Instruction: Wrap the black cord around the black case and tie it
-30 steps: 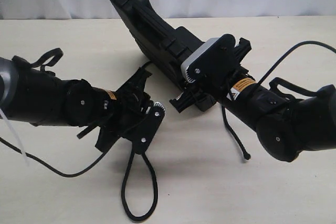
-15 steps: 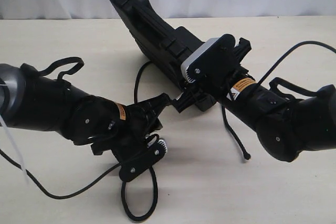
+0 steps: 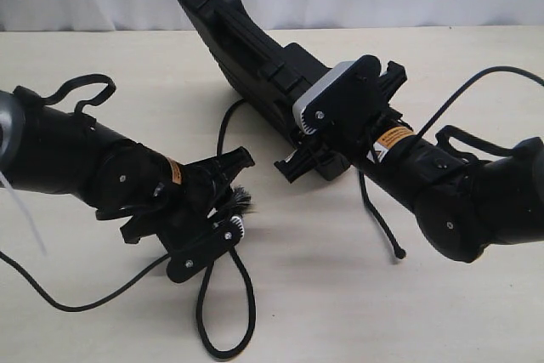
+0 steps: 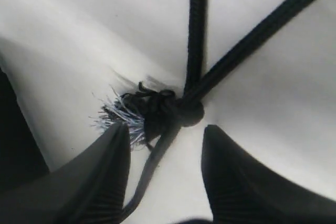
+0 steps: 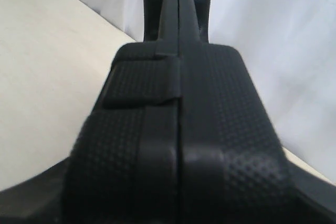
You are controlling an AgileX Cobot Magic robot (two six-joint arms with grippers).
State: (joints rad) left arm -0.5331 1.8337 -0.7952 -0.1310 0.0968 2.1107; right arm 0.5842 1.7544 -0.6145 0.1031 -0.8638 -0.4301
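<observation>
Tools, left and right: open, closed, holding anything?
Left tool: open, black cord between its fingers, not gripped.
Right tool: closed on the black case.

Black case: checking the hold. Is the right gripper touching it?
Touching. Exterior view shows the right gripper clamped on the black case at its near end; the right wrist view shows the case filling its span.

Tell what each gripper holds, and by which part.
The right gripper grips the black case by its near end. The left gripper holds nothing: its open fingers flank the knot in the black cord.
</observation>
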